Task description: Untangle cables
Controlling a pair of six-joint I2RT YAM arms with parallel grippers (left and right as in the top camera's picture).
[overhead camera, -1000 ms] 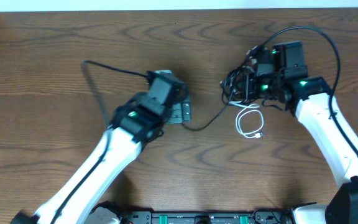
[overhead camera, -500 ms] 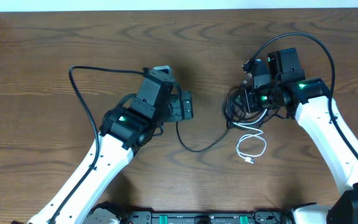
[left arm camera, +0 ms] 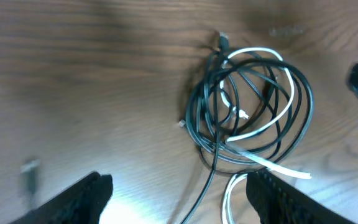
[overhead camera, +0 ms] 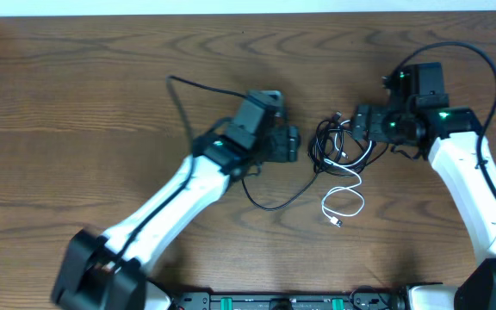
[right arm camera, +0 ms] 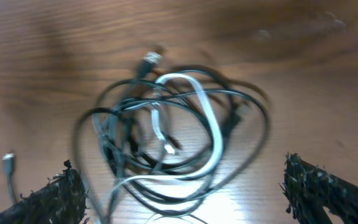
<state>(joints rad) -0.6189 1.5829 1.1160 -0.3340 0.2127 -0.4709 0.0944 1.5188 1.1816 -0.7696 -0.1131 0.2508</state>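
Note:
The cables (overhead camera: 336, 143) lie in a tangled coil of black cords and a white one on the table, between my two grippers. A white loop (overhead camera: 344, 203) trails toward the front, and a black tail (overhead camera: 269, 203) curves off to the left. My left gripper (overhead camera: 293, 145) stands open just left of the coil. In the left wrist view the coil (left arm camera: 248, 115) lies ahead of the left gripper (left arm camera: 179, 199), with the black tail (left arm camera: 199, 198) running between the fingers, ungripped. My right gripper (overhead camera: 362, 129) is open at the coil's right edge. In the right wrist view the right gripper (right arm camera: 188, 199) holds nothing, and the coil (right arm camera: 173, 140) is ahead.
The thicker black arm wires arch over the table behind the left arm (overhead camera: 188, 88) and above the right arm (overhead camera: 480, 60). A small plug end (right arm camera: 8, 163) lies left of the coil. The table's back edge (overhead camera: 248, 12) runs along the top.
My right gripper has opened and let go of the coil, then backed off to the right. The left arm has swung right toward the coil, its jaws narrowing a little.

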